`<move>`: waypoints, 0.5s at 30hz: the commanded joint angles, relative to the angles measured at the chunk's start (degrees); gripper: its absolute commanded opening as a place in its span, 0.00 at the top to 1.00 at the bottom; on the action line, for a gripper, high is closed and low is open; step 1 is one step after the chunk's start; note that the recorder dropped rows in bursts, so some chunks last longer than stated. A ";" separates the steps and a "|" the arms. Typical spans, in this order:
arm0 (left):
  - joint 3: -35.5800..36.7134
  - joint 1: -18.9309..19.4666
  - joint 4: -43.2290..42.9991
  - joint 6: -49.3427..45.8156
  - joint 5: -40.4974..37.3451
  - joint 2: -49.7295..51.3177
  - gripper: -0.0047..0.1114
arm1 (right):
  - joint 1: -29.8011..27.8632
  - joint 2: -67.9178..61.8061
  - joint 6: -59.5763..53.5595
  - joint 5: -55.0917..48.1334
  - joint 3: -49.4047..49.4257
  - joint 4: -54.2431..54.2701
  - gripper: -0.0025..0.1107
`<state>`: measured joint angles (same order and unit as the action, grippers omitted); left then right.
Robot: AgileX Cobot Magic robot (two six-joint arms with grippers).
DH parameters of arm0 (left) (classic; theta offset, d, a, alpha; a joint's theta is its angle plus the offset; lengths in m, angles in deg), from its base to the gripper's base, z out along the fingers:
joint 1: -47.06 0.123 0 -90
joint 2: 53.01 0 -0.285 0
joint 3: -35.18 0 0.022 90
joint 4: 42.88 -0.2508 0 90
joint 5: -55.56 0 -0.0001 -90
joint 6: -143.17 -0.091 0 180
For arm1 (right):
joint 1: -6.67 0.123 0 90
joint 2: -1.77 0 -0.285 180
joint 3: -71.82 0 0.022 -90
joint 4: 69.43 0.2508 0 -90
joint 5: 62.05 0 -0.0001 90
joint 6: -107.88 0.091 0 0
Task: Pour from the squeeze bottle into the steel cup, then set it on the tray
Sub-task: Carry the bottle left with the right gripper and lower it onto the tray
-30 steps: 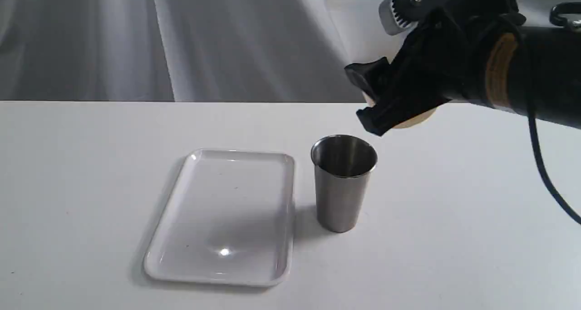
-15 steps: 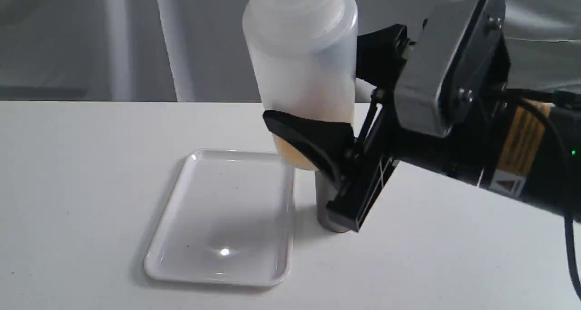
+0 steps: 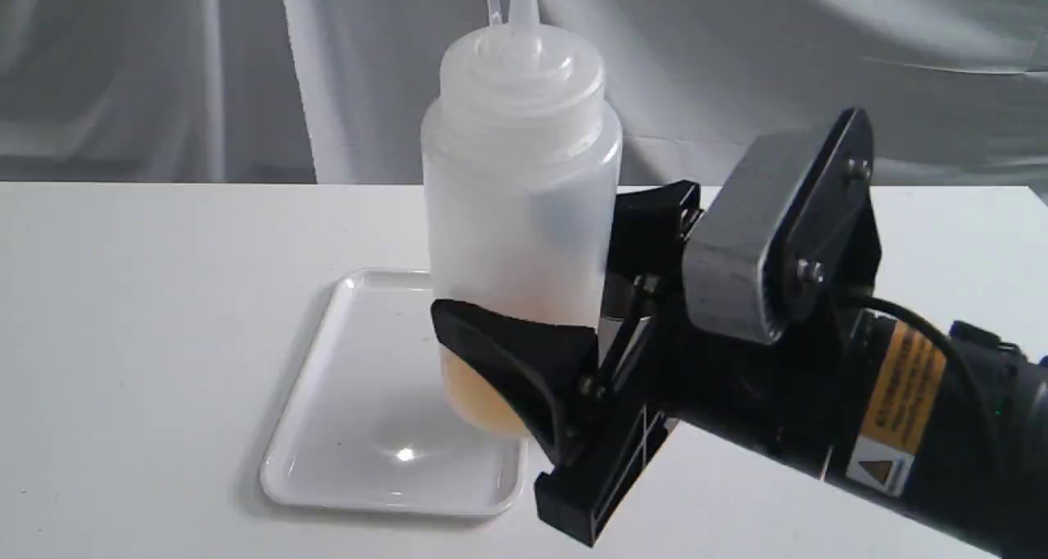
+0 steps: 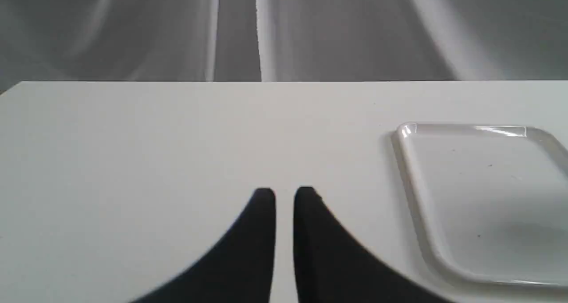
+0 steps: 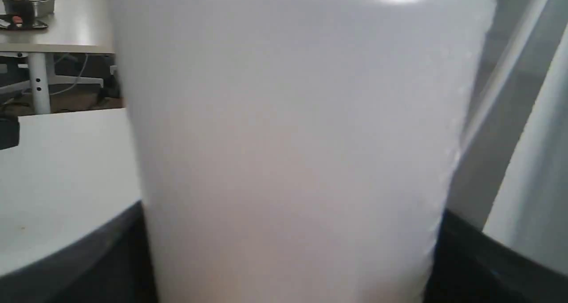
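The squeeze bottle [image 3: 516, 191] stands upright, frosted white with amber liquid at its bottom, nozzle pointing up. My right gripper [image 3: 517, 268] is shut on its lower body, one black finger [image 3: 499, 354] in front. The bottle's base is over the right side of the white tray [image 3: 360, 428]; I cannot tell whether it touches. The steel cup is hidden behind the bottle and gripper. In the right wrist view the bottle [image 5: 293, 139] fills the frame. My left gripper [image 4: 284, 196] hovers shut over bare table, left of the tray [image 4: 479, 196].
The white table [image 3: 147, 313] spreads around the tray. A grey curtain [image 3: 164, 68] hangs behind. My right arm [image 3: 901, 395] crosses the table's right side. The right wrist view shows another table [image 5: 53, 32] with objects in the distance.
The right gripper swung from a tilted pose above the steel cup to upright, then carried the bottle down and left toward the tray, covering the cup. The left gripper shows no earlier frame.
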<state>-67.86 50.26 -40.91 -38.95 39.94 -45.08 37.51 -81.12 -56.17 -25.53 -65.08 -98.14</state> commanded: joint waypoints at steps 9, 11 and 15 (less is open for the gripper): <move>0.25 -0.13 -0.02 0.26 0.41 -0.15 0.89 | 3.90 -2.50 -2.17 5.71 1.65 8.15 0.98; 0.25 -0.13 -0.02 0.26 0.41 -0.15 0.89 | 4.00 -5.13 -3.22 8.70 1.65 8.82 0.98; 0.25 -0.13 -0.02 0.26 0.41 -0.15 0.89 | 4.00 -10.38 -6.03 14.34 1.43 12.19 0.98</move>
<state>-67.86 50.26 -40.91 -38.95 39.94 -45.08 41.35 -90.27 -60.58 -16.58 -63.38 -88.66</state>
